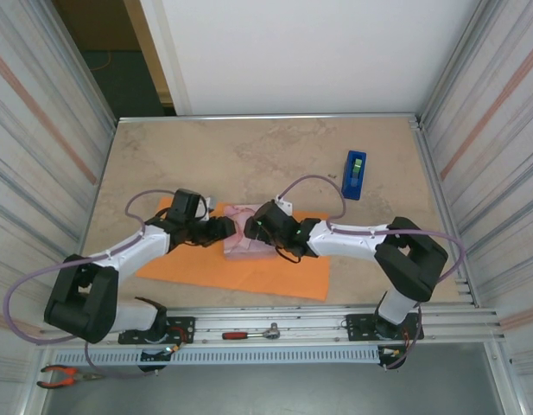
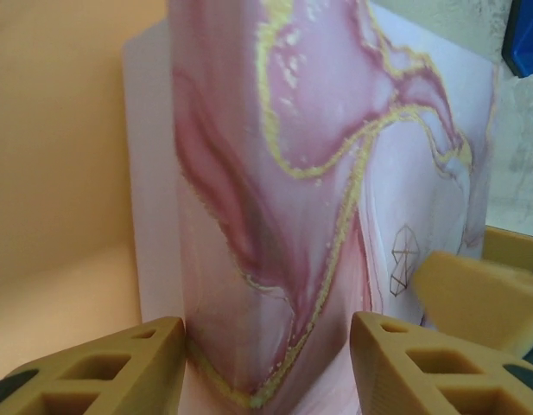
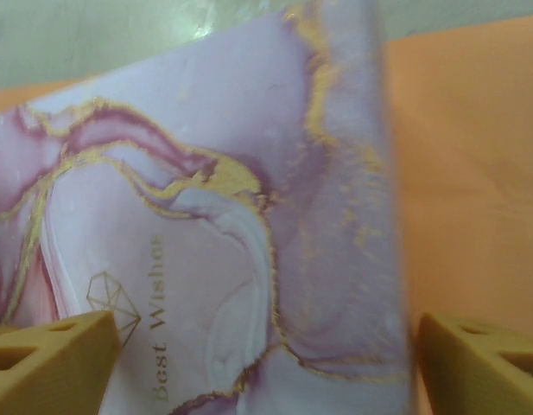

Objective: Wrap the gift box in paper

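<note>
Near the middle of the table (image 1: 275, 156), the paper (image 1: 249, 275) lies flat, its long sides running left to right. On its far half sits the box (image 1: 245, 249), pink and white marble with gold veins. Both arms reach inward and meet over it. The left gripper (image 1: 226, 229) is at the box's left side and the right gripper (image 1: 252, 226) is just beside it, over the right edge of the box.

From the left wrist, the box's narrow side fills the gap between the tan fingers (image 2: 119, 367). One finger is by the pale face on the left, the other by the printed face with a small diamond mark. The jaws stand about half apart and are opening, not clamped on the box, though so close a view leaves the left finger's contact not quite sure.

From the right wrist, the fingers (image 3: 478, 363) stand very wide, one on either side of the box's edge. The right finger is just clear of the box, with orange paper behind it. The left one lies over the face printed with words beginning "Best". That gripper is spread and holds nothing.

A blue tape dispenser (image 1: 354, 175) stands well apart at the far right. A red-handled tool (image 1: 249, 334) lies on the rail between the arm bases, and red-handled pliers (image 1: 63, 376) lie at the near left corner.
</note>
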